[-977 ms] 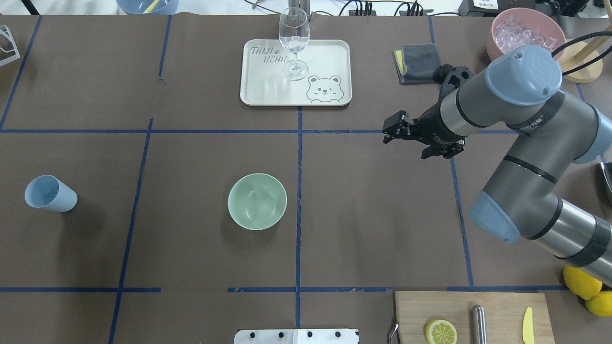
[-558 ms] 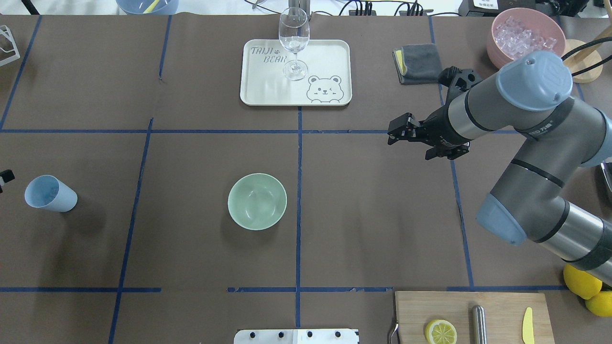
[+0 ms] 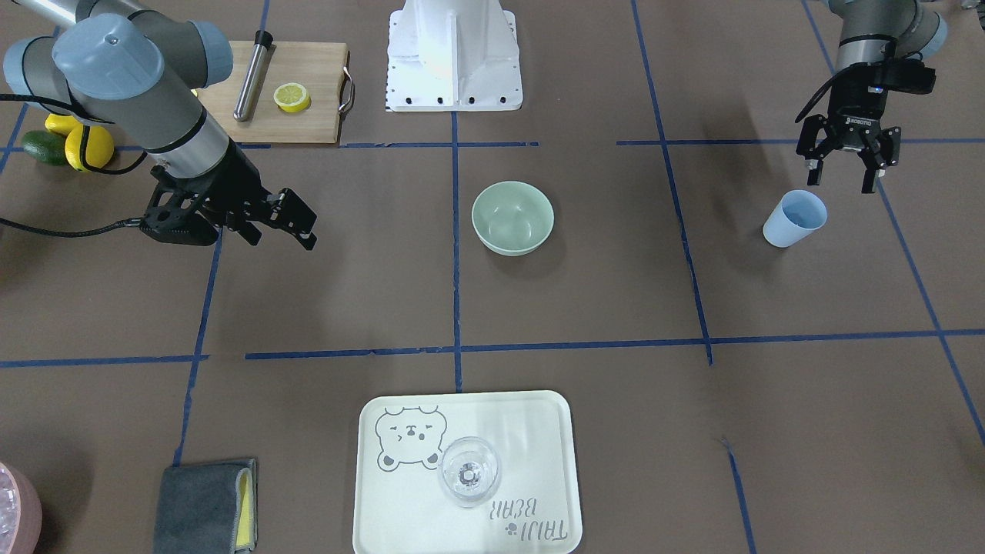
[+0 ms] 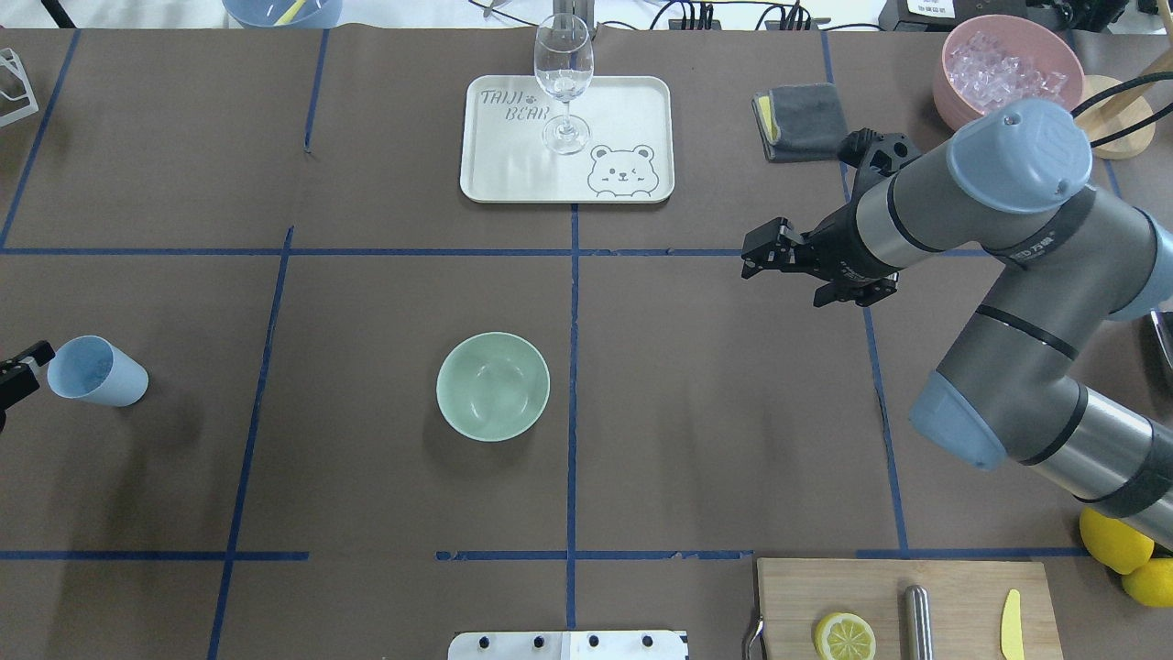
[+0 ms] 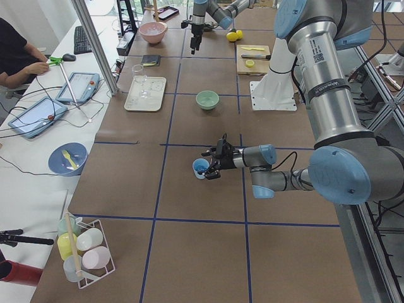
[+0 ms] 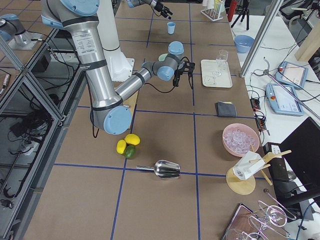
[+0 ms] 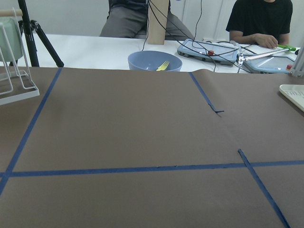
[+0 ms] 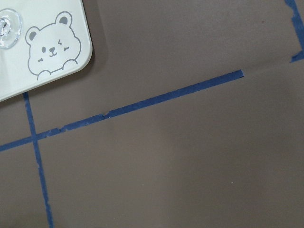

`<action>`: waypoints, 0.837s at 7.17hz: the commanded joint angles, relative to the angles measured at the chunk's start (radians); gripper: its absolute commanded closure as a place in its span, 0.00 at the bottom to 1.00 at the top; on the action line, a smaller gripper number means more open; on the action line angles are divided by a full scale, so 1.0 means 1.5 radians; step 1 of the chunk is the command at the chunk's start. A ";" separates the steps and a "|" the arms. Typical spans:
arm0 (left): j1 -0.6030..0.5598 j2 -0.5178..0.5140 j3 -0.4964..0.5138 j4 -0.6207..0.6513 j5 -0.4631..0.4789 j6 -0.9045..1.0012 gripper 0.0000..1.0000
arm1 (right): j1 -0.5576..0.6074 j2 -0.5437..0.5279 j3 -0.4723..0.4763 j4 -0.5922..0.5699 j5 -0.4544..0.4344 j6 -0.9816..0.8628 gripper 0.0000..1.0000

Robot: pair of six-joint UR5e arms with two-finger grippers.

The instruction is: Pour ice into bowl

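Observation:
The pale mint-green bowl (image 4: 493, 386) stands upright near the table's middle, and it also shows in the front view (image 3: 512, 218). The light blue cup (image 4: 96, 370) stands at the far left, tilted in the front view (image 3: 796, 218). I cannot make out ice inside the cup. My left gripper (image 3: 841, 181) is open and empty, hanging just left of and above the cup; one fingertip (image 4: 27, 359) shows at the overhead view's left edge. My right gripper (image 4: 753, 257) is open and empty, well right of the bowl.
A cream tray (image 4: 660, 137) with a wine glass (image 4: 564, 69) sits at the back. A pink container (image 4: 953, 92) of ice-like pieces and a grey cloth (image 4: 806, 119) sit back right. A cutting board (image 4: 797, 596) with a lemon slice (image 4: 844, 636) lies front right.
My left gripper's fingertip has come into the overhead view at the left edge and moved up to the cup. My right arm has drawn back slightly to the right.

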 commanded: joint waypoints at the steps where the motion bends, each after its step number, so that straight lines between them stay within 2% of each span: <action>1: 0.110 0.000 0.002 0.021 0.142 -0.006 0.01 | 0.000 0.000 -0.002 -0.001 -0.001 0.001 0.00; 3: 0.169 -0.005 0.008 0.105 0.202 -0.098 0.01 | 0.000 0.001 -0.005 0.000 0.000 0.001 0.00; 4: 0.179 -0.005 0.008 0.124 0.206 -0.142 0.01 | -0.001 0.003 -0.005 0.000 0.000 0.001 0.00; 6: 0.198 -0.018 0.010 0.223 0.207 -0.247 0.01 | -0.001 0.003 -0.005 0.000 0.001 0.001 0.00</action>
